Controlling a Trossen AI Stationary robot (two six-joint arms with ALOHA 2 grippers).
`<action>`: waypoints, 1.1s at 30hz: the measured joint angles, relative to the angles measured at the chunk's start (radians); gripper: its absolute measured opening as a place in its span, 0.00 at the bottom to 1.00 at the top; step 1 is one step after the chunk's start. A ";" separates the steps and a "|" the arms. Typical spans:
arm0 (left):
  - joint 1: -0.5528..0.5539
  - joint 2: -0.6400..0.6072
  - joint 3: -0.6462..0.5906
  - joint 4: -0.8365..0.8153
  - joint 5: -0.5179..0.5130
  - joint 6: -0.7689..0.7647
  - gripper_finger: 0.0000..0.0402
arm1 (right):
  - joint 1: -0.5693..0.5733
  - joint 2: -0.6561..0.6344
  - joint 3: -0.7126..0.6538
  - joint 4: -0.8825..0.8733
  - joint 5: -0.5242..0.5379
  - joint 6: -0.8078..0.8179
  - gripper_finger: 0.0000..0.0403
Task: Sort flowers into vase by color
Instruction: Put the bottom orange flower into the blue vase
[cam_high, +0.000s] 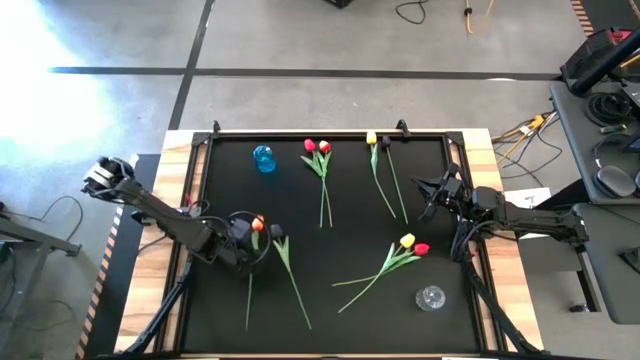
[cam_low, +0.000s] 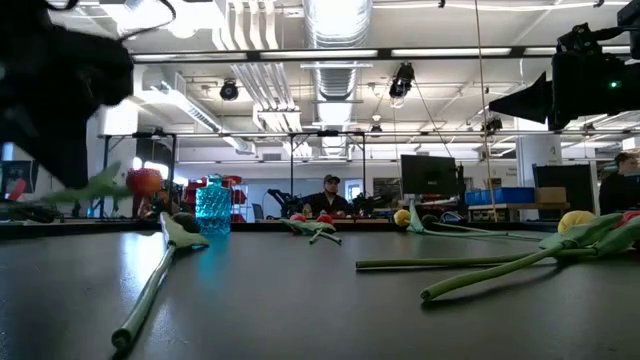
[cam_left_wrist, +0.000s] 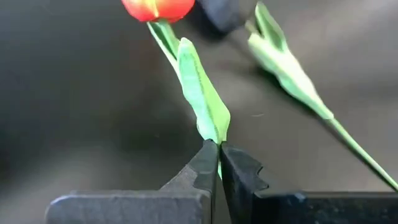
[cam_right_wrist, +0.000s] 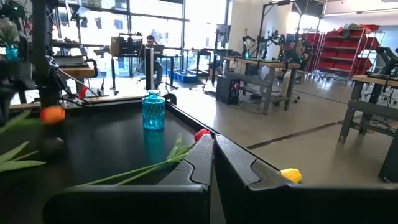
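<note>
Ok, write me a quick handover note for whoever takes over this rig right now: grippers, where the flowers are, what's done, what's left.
Left gripper: shut on the orange tulip, pinching its leaf at the mat's left side; the dark tulip lies beside it.
Right gripper: shut, empty, waiting at the right edge.
Blue vase at the back left and clear vase at the front right; both look empty.
Two red tulips lie at back centre, the yellow tulip at the back right, and a yellow and red pair at the front right.
Done: nothing sorted yet. Left: every flower.
</note>
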 joint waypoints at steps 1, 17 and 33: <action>-0.004 -0.010 0.025 -0.047 -0.026 0.013 0.00 | 0.000 0.000 0.000 0.000 0.000 0.000 0.02; 0.153 -0.222 0.263 -0.220 -0.814 0.563 0.00 | 0.000 0.000 0.000 0.000 0.000 0.000 0.02; 0.658 -0.361 0.228 0.498 -0.601 1.542 0.00 | 0.000 0.000 0.000 0.000 0.000 0.000 0.02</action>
